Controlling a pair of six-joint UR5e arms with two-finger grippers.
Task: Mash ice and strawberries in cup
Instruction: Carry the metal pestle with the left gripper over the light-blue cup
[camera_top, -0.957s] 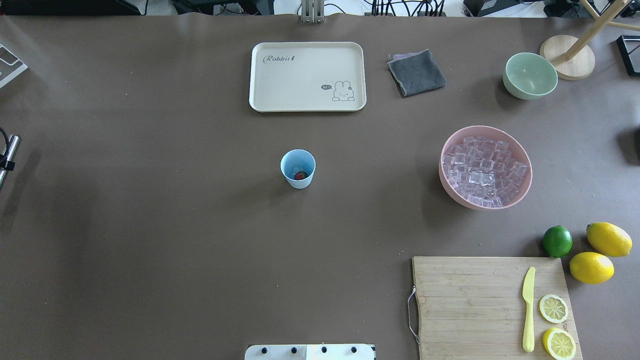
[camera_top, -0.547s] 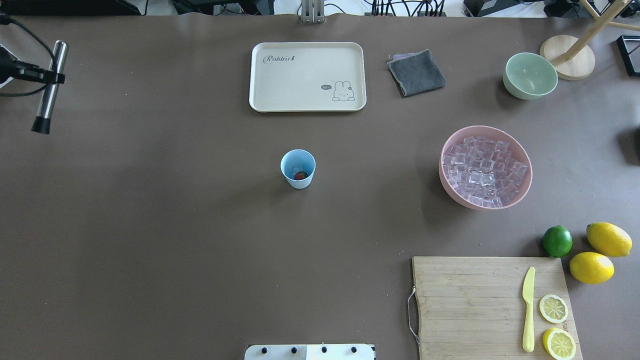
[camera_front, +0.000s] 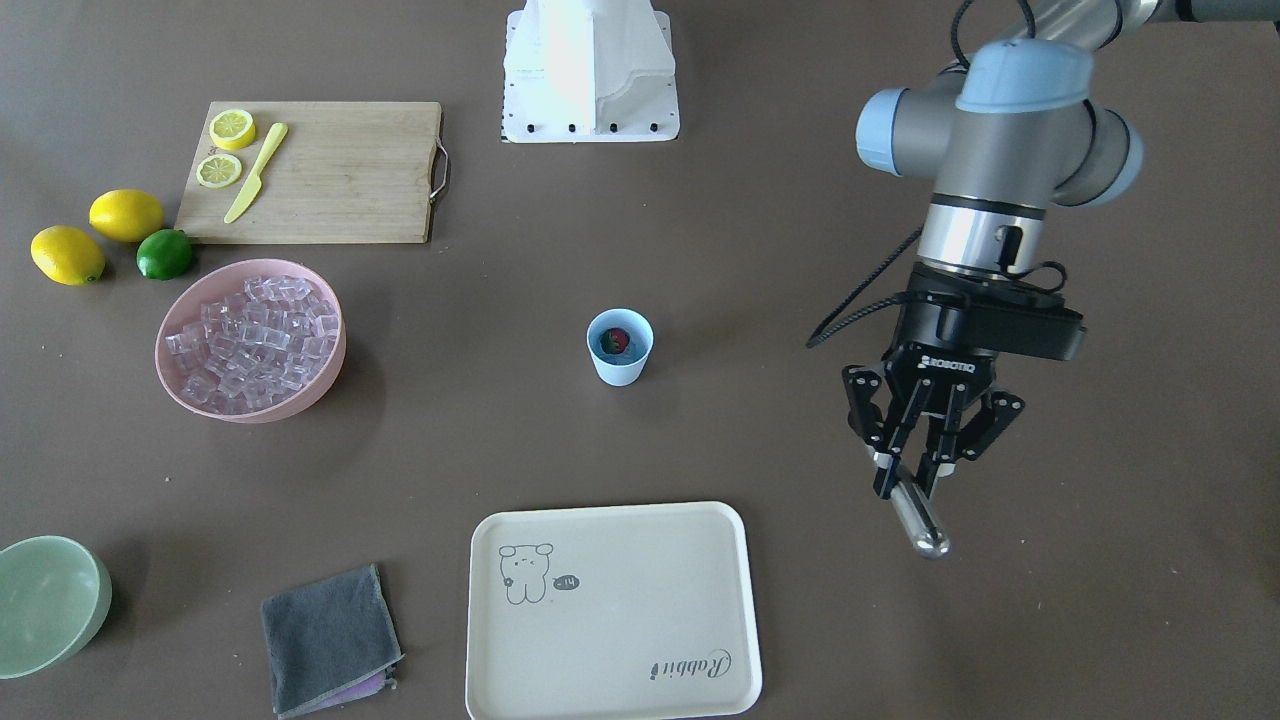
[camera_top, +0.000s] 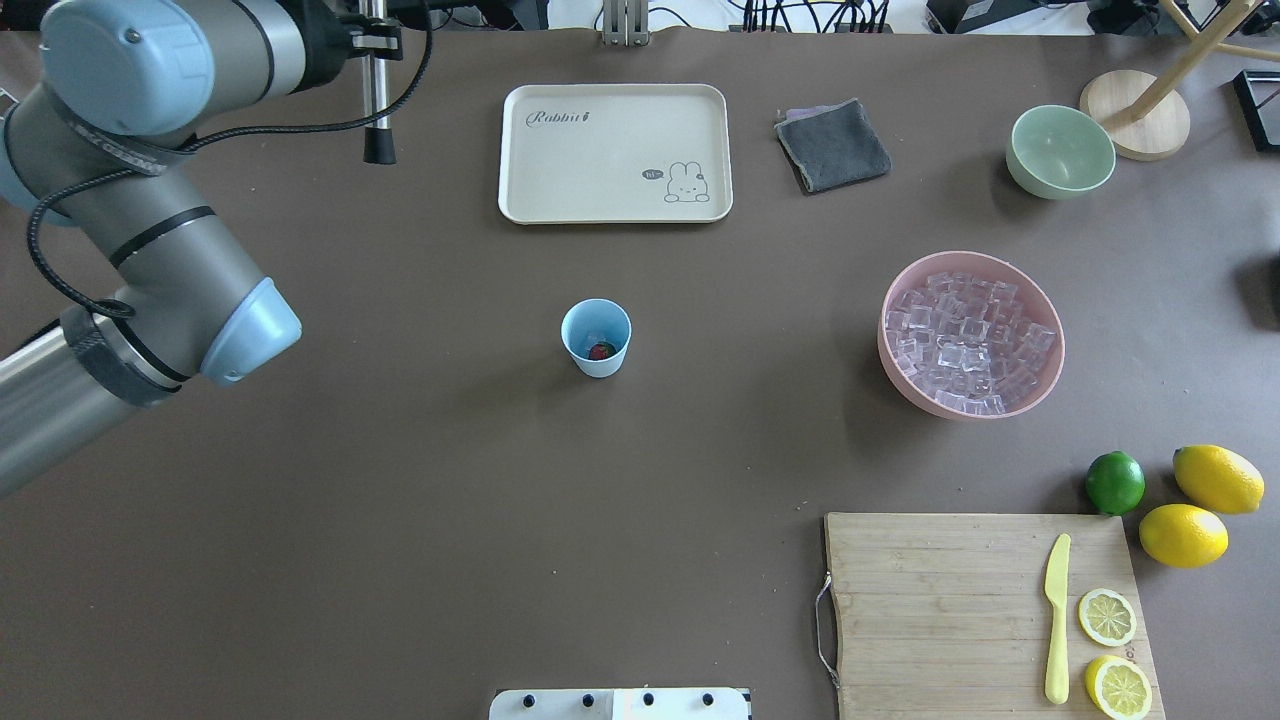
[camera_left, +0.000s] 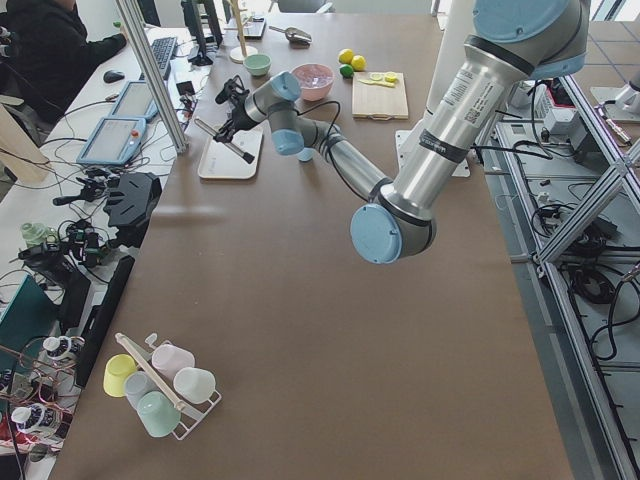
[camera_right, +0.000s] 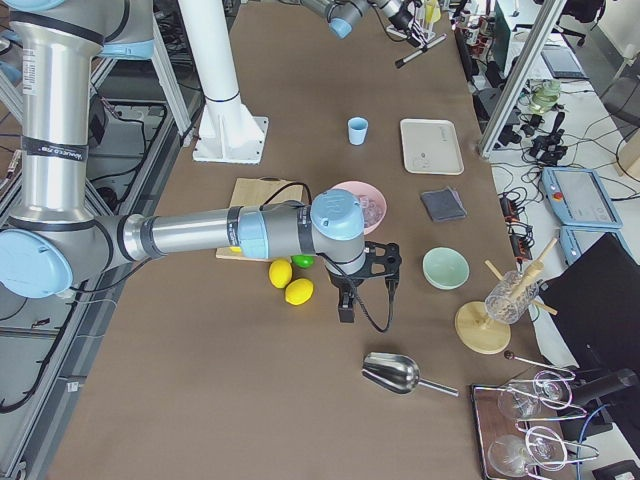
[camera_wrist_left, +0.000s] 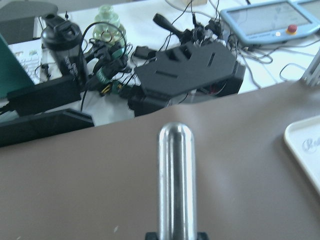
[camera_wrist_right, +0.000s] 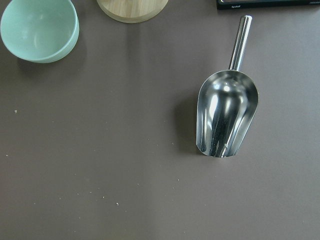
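A change is being recorded at the upper left of the overhead frame. The left arm (camera_top: 150, 230), barely showing at the left edge a second ago, is now being swung well into view. With it the metal muddler (camera_front: 920, 520) is being carried across toward the tray's side. The muddler is being pinched between the fingers of the left gripper (camera_front: 912, 478), with its rounded end projecting free. It is being judged that the tool is in hand and the approach to the cup is under way. No mashing is yet being done, since muddler and cup are well apart.

Containers are being listed near to far. The cup (camera_top: 596, 338) is standing upright at mid-frame, with the strawberry (camera_top: 601, 351) lying inside at the bottom. A pale patch beside the berry is being taken as ice, unconfirmed. At centre right, the pink bowl (camera_top: 886, 358) is being shown heaped with ice (camera_top: 968, 345). Farther off, the pale-green bowl (camera_top: 1060, 150) and the tray (camera_top: 615, 150) are being shown without contents.

The right gripper (camera_right: 348, 302) is being held wide open, with nothing between its fingers.
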